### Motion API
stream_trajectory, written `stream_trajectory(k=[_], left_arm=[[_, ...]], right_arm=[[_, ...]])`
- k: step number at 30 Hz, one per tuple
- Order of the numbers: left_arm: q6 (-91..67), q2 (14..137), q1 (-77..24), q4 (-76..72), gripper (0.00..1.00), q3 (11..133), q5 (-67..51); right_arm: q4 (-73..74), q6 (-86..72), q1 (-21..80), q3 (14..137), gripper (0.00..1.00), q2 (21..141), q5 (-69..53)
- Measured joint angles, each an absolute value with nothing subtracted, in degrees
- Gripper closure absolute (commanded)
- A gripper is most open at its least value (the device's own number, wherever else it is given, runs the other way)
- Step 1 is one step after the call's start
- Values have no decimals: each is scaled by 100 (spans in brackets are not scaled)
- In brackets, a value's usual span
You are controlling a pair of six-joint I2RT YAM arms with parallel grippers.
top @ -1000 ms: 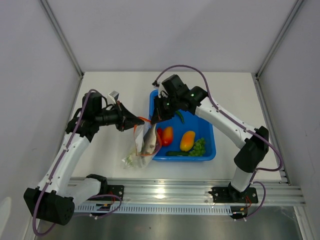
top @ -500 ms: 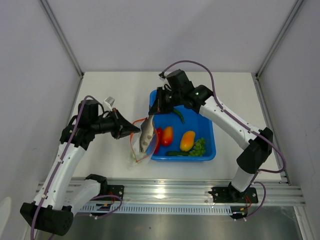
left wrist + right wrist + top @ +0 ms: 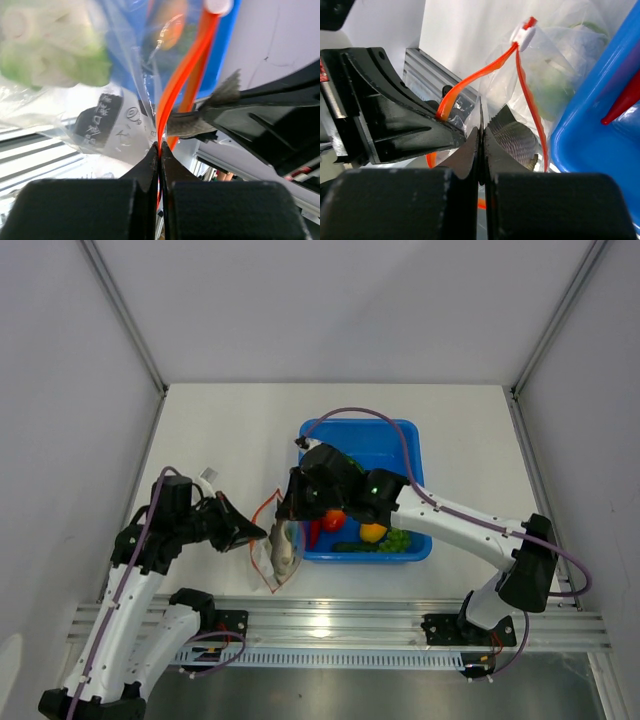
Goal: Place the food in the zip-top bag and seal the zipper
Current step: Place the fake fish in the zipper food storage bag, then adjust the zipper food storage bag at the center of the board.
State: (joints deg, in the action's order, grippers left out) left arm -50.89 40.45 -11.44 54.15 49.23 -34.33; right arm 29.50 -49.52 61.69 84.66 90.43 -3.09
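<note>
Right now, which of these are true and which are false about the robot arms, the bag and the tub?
1. The left gripper pinches the thin red-orange zipper strip of the floppy clear plastic bag. True.
2. The grey toy fish lies in the blue rectangular plastic tub. False: it hangs in the bag's mouth, with the right gripper shut on its tail.
3. The green toy grapes sit in the tub. True.
4. The bag is zipped shut. False: its mouth gapes open.
</note>
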Motion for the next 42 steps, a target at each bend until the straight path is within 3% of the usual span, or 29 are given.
stream_trajectory(k=[2,6,9,14,19,23,40,42], left_arm=[[-5059,3883,-1144,5529,99,4792,-3347],[-5037,3586,-1144,5655,99,4628,-3256],[-5028,3511,-1144,5688,99,4582,-3251],[-4971,3533,-1144,5695,99,4580,-3249],[-4936,3656,-1144,5690,99,4580,-3251],[-4917,3774,-1144,5673,99,4584,-3260],[-4836,4119,-1144,5575,100,4777,-3343],[-4836,4125,-1144,5561,99,4777,-3354]], right_arm=[[2993,-4941,6292,8473,95,9043,-165],[3424,-4735,6420,8637,48,9048,-23],[3804,-4405,6449,8816,31,9048,25],[4346,-3870,6466,9008,32,9028,117],[4864,-3516,6353,9194,51,8877,191],[4932,-3282,6204,9048,57,8724,-3],[4451,-2729,6169,8927,61,9338,-683],[4388,-2696,6152,8952,77,9470,-683]])
